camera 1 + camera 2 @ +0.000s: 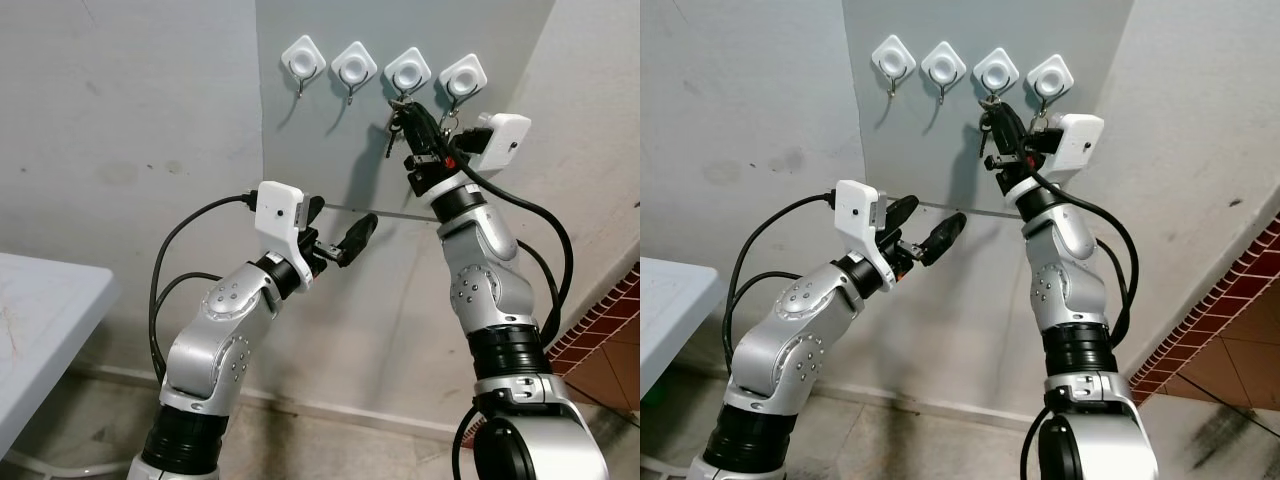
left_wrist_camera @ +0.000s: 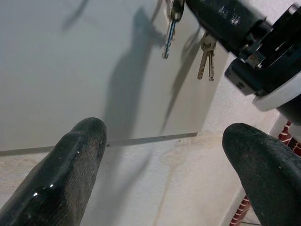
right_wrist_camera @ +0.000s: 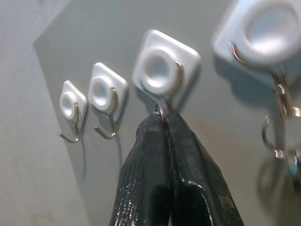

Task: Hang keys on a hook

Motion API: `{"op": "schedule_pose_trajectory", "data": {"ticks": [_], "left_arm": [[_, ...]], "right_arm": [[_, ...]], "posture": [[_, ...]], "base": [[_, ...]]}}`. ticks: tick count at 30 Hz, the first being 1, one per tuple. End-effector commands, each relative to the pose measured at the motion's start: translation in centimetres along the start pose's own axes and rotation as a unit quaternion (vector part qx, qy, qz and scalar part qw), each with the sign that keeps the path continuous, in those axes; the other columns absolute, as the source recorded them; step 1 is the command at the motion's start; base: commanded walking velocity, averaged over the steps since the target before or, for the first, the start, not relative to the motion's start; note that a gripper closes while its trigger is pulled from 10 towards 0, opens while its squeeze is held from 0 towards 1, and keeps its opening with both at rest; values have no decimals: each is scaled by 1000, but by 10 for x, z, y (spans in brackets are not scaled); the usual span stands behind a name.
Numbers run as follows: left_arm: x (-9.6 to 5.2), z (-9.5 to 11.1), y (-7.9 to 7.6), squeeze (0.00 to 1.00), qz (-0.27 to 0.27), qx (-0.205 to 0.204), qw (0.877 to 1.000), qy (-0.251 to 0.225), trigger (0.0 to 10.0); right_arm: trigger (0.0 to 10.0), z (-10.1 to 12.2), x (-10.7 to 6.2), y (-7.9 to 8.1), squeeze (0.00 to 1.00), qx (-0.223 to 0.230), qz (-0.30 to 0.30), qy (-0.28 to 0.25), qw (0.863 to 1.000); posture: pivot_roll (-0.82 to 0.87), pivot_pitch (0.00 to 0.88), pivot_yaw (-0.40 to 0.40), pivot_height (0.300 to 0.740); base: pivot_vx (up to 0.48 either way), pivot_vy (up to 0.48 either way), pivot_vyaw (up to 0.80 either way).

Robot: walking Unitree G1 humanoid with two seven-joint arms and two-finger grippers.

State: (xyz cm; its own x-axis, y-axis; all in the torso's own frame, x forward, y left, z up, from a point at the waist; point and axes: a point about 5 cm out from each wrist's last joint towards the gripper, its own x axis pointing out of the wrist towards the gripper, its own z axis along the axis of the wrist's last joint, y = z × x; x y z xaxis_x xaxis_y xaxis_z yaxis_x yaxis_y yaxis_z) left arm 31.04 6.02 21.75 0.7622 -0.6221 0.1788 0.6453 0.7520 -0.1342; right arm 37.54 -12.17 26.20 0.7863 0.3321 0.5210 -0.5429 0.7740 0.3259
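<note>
Keys [image 1: 397, 122] dangle at the third hook [image 1: 407, 72] in a row of four white hooks on the grey wall panel [image 1: 300, 150], with the right gripper [image 1: 418, 118] raised right up against them, its two black fingers [image 3: 164, 155] pressed together on the key ring just under that hook's wire. Another bunch of keys [image 2: 207, 59] hangs from the fourth hook [image 1: 463, 76] beside it. Lower down, the left gripper [image 1: 340, 240] hovers away from the wall with its fingers spread wide, holding nothing.
</note>
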Motion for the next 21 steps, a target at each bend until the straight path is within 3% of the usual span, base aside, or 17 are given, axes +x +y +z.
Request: {"op": "schedule_pose_trajectory", "data": {"ticks": [1, 3, 4, 6, 14, 16, 20, 21], "left_arm": [[2, 7, -3, 0, -5, 5, 1000, -10, 10000], [2, 8, -3, 0, -4, 3, 1000, -11, 10000], [2, 8, -3, 0, -4, 3, 1000, -11, 10000], [2, 8, -2, 0, -3, 4, 1000, -11, 10000], [1, 9, -2, 0, 1, 3, 1000, -12, 10000], [1, 9, -1, 0, 6, 7, 1000, -15, 10000], [1, 10, 1, 0, 15, 11, 1000, -17, 10000], [1, 10, 2, 0, 24, 16, 999, -21, 10000]], "right_arm": [[10000, 4, 4, 0, 0, 28, 0, -5, 1000], [10000, -1, 3, 1, 0, 84, -8, 3, 996], [10000, -1, 3, 1, 0, 84, -8, 3, 996], [10000, -4, 2, 2, 0, 132, -12, 7, 991], [10000, -6, -3, 2, 0, 171, -15, 7, 985], [10000, -8, -9, 3, 1000, 155, -4, 9, 988], [10000, -9, -17, 4, 1000, 127, 0, 7, 992], [10000, -9, -23, 6, 1000, 81, 7, -7, 997]], "posture": [[-39, 78, -38, 740], [-39, 79, -39, 740], [-39, 79, -39, 740], [-38, 82, -40, 740], [-37, 84, -38, 740], [-35, 85, -40, 740], [-35, 84, -41, 740], [-35, 83, -40, 740]], "base": [[0, 0, 0], [0, 0, 0], [0, 0, 0], [0, 0, 0], [0, 0, 0], [0, 0, 0], [0, 0, 0], [0, 0, 0]]}}
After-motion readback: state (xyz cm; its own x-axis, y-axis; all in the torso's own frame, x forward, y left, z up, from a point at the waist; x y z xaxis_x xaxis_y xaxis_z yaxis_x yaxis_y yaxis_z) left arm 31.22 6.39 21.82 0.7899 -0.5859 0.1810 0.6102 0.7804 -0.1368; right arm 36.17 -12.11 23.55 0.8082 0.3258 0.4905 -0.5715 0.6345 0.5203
